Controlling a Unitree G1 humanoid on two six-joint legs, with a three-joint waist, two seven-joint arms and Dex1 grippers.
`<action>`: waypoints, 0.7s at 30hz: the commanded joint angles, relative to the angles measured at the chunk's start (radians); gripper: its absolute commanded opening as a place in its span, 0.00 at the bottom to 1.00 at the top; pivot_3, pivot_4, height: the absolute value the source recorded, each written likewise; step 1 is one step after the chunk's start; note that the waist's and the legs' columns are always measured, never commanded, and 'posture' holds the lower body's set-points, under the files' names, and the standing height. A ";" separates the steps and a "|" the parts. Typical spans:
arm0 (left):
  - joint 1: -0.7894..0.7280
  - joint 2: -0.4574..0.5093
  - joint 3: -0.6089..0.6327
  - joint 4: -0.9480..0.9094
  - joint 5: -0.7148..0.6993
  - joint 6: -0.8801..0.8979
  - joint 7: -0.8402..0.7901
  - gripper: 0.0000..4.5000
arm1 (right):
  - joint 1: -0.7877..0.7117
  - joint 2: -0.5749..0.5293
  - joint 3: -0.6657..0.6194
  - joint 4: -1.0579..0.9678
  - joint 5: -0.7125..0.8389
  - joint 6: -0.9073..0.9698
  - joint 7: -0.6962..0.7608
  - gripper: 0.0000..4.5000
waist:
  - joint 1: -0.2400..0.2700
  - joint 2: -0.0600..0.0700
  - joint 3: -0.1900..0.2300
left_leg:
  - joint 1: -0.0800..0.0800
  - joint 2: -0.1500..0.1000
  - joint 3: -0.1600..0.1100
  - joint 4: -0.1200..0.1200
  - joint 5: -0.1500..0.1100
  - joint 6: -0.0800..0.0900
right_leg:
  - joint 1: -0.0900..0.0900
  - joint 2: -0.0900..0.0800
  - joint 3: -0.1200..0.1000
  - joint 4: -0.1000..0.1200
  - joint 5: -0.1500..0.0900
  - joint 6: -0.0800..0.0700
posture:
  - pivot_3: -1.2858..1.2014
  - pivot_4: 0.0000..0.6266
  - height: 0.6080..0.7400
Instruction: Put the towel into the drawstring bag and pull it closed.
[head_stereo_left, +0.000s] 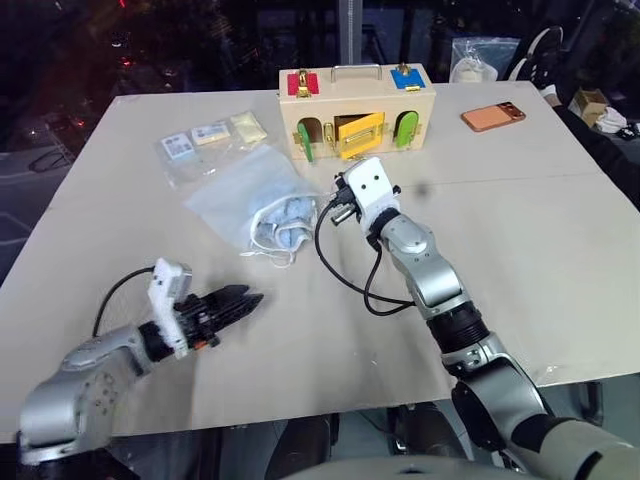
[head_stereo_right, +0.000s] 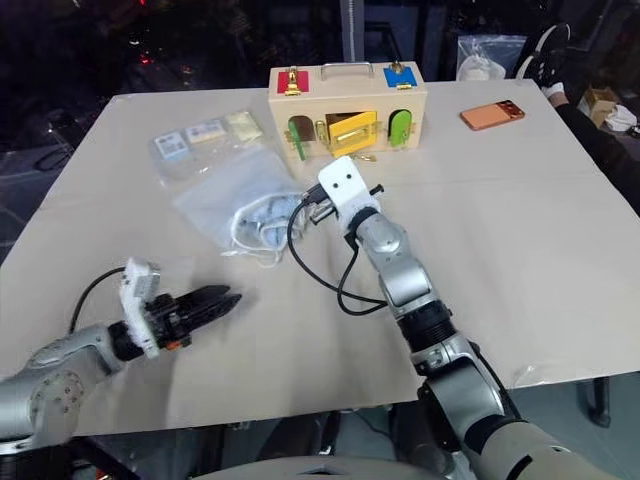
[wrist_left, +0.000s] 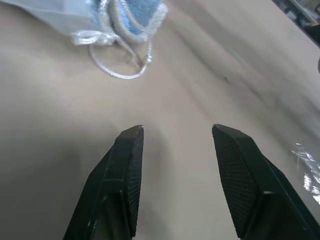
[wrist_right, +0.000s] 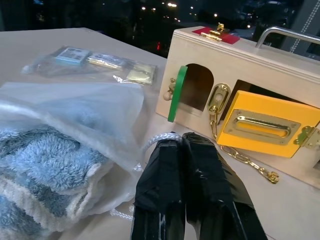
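Fluffy light blue towel (wrist_right: 45, 165) sits inside thin translucent drawstring bag (head_stereo_left: 255, 190) mid-table, poking from gathered mouth; white cord (wrist_left: 120, 70) loops out onto tan tabletop (head_stereo_left: 520, 250). Right gripper (wrist_right: 182, 142) pinched on cord by wooden latch box (head_stereo_left: 355, 110). Left gripper (wrist_left: 177, 132) parted, holding nothing, apart from bag. Clear packet of cards (head_stereo_left: 200, 140) beside bag.

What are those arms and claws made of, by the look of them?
Both arms are silver-grey metal segments with black joints. Each wrist carries a white box with a looping black cable. The left gripper and right gripper each end in two black wedge-shaped fingers with textured pads.
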 joint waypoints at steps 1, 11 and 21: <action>-0.050 -0.068 -0.096 -0.021 0.096 -0.121 0.116 0.49 | 0.001 -0.006 -0.005 -0.061 0.003 0.009 -0.003 0.00 | 0.000 -0.002 -0.001 | 0.000 0.000 0.000 0.000 0.000 0.000 | 0.000 0.000 0.000 0.000 0.000 0.000 | 0.52 0.24 1.00; -0.167 -0.132 -0.326 0.082 0.328 -0.231 0.293 0.49 | 0.014 -0.032 -0.016 -0.109 0.000 0.052 -0.016 0.00 | -0.006 -0.002 -0.001 | 0.000 0.000 0.001 -0.001 0.000 0.000 | -0.001 0.001 0.001 -0.001 0.000 0.000 | 0.52 0.24 1.00; -0.221 -0.197 -0.357 0.246 0.319 -0.305 0.267 0.02 | 0.000 -0.061 -0.051 -0.102 0.020 0.056 -0.015 0.00 | 0.003 0.004 -0.006 | 0.000 -0.001 0.000 0.000 0.000 0.000 | 0.000 0.000 0.000 -0.002 0.000 0.000 | 0.52 0.24 1.00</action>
